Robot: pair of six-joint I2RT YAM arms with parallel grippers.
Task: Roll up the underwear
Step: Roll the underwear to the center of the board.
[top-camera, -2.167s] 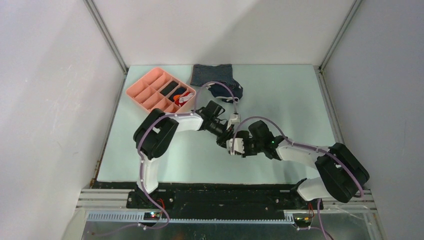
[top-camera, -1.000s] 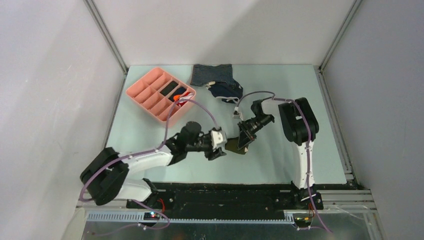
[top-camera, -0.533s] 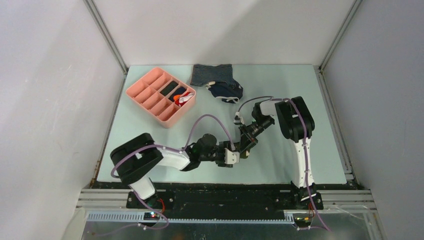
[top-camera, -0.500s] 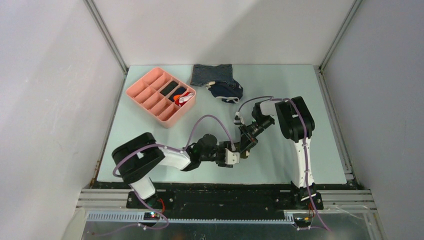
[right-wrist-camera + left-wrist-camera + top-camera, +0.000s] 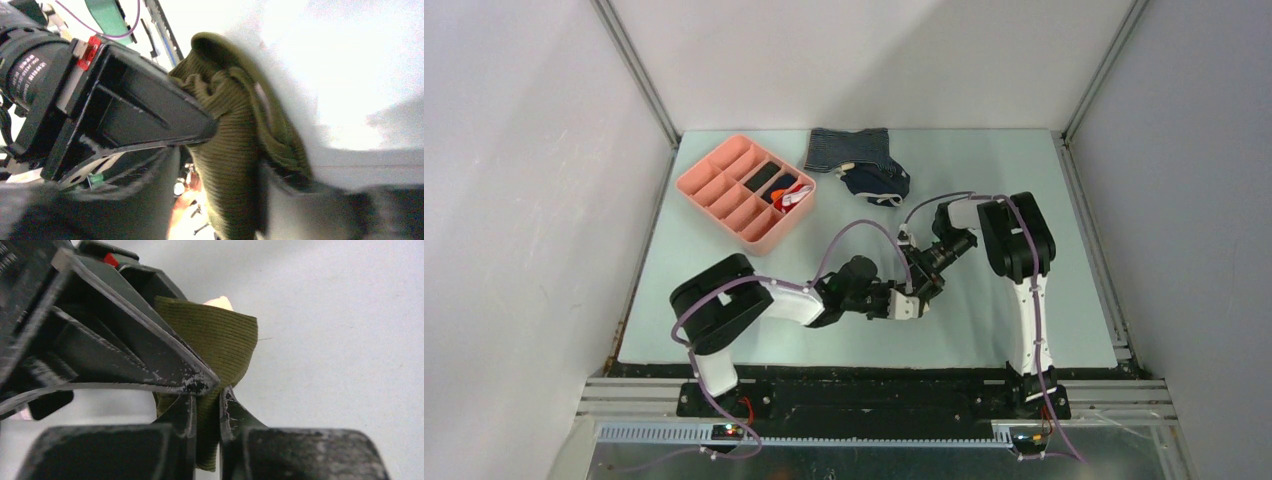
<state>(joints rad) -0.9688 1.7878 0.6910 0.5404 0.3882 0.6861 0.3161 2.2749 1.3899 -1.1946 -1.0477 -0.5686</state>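
We judge the underwear soft and limp, best pinched at the fold our left gripper clamps; right gripper unclear.

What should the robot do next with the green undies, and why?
Probably loosen the right gripper and back it away: the left gripper pinches the bunched underwear between its fingers, and both grippers crowd the same small bundle.

I work in a robot lab cell: plain white panels box in a pale green counter, and an aluminium rail fronts my 2 cabled arms.
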